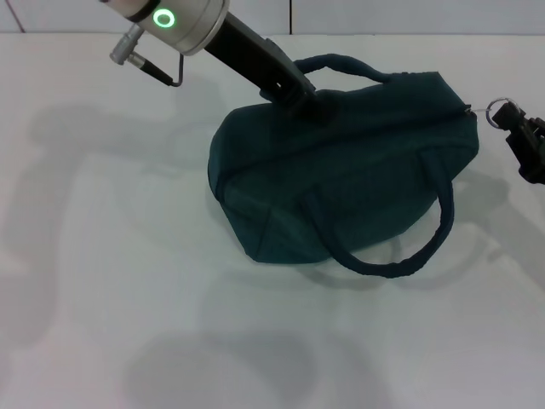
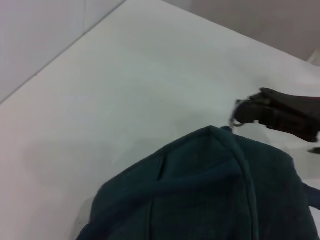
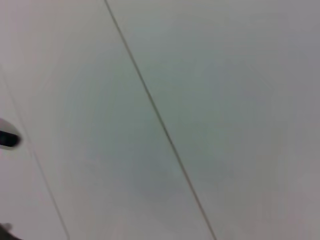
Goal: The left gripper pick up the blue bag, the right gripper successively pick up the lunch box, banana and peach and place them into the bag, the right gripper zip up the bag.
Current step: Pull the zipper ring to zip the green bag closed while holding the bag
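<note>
Blue bag: the blue bag lies on the white table, bulging and closed along its top seam as far as can be seen, one loop handle hanging over its near side
Left gripper: the left gripper presses at the bag's far top edge, beside the other handle; its fingertips are buried in the fabric, so whether they clamp it I cannot tell
Right gripper: the right gripper sits just beside the bag's right end, fingers pinched on the silver zipper ring
Progress: no lunch box, banana or peach shows anywhere outside the bag, so packing is probably done; the zip looks at or near its end, leaving little but letting go
Surface: plain matte white tabletop, soft shadows around the bag
Room: pale wall panels with a thin dark seam behind the bag
</note>
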Available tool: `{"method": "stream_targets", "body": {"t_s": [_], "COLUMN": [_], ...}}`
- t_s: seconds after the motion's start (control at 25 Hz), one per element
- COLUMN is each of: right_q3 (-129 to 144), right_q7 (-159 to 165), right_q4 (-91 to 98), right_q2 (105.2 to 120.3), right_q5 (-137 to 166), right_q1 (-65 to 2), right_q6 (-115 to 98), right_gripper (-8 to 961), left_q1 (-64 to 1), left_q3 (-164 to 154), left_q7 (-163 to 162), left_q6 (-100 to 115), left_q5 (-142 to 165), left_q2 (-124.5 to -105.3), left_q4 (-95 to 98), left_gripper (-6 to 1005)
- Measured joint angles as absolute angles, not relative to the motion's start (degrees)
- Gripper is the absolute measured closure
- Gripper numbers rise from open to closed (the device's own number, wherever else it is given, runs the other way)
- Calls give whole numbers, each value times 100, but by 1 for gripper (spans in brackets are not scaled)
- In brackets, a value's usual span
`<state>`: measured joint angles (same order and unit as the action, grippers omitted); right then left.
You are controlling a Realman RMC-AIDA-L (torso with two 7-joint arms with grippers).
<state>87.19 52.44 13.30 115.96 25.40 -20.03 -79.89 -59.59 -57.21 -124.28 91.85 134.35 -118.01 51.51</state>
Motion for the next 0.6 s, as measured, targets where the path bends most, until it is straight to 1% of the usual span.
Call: {"method": "stream_targets", "body": {"t_s": [0.04, 0.6], "right_q3": [8719, 8719], "right_q7": [5242, 5216], "right_q4": [1336, 1342], "right_q2": [11596, 11599], "right_q5": [2531, 2484], "right_q1": [-2013, -2302], "right_q6": [-7930, -6914], "right_gripper": [951, 950], "left_q1": [-5959, -5941], "left_q3": [-5722, -5669], "left_q7": [-12428, -12428], "left_q6": [9211, 9667], "left_q5": [13433, 13364], "left_q2": [-11796, -11768], "left_q4": [5152, 5371], "left_gripper": [954, 954]}}
